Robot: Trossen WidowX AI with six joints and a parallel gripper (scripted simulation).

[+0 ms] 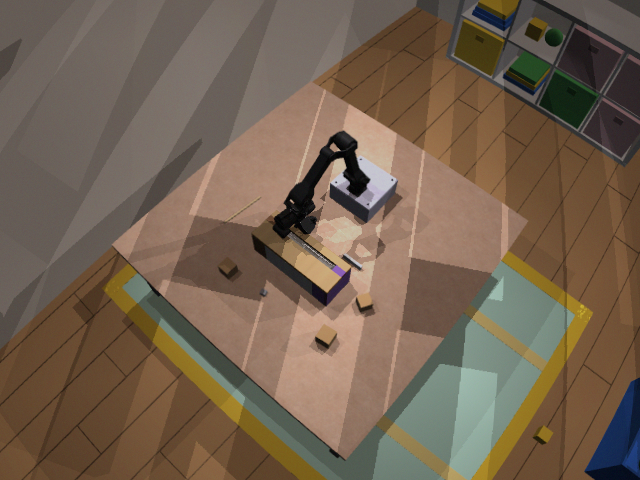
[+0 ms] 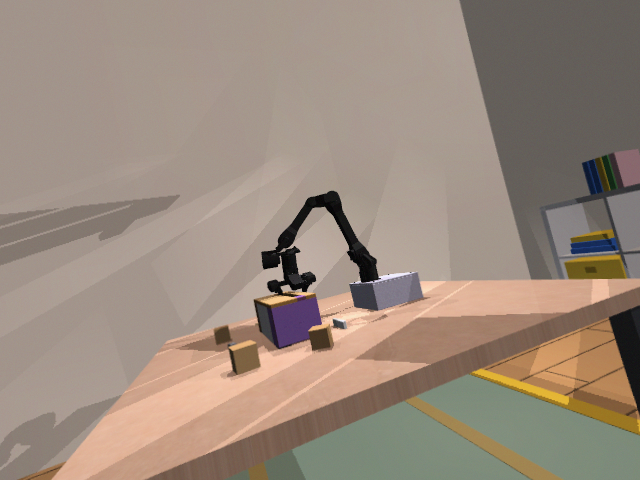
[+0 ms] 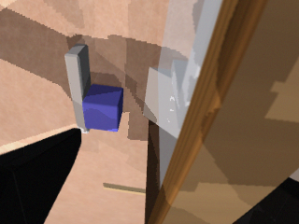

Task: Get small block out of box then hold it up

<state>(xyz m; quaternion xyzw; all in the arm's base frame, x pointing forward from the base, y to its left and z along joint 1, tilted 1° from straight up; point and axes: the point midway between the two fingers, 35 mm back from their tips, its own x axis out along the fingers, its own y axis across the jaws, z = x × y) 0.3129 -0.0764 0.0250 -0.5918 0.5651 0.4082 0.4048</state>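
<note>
The box point(image 1: 323, 273) point(image 2: 297, 322) point(image 3: 248, 103) stands upright, with a wooden top, a slot along it and a purple end. A clear panel shows along its side in the wrist view. The small blue-violet block point(image 3: 102, 108) lies on the table outside the box, close against a pale bar point(image 3: 75, 86), at the end away from the purple one. In the top and exterior views the block is not visible. My gripper point(image 1: 295, 228) point(image 2: 292, 287) point(image 3: 150, 143) is open and empty, just above the box top near that same end, with one finger on each side of the box's edge.
Wooden cubes point(image 1: 227, 267) point(image 1: 325, 335) point(image 1: 364, 301) and a small grey piece point(image 1: 263, 292) lie around the box. Another pale bar point(image 1: 352, 260) point(image 2: 339, 323) lies by its long side. A thin stick point(image 1: 241, 210) point(image 3: 123, 188) lies beyond the block's end. The arm's base point(image 1: 379, 178) stands behind.
</note>
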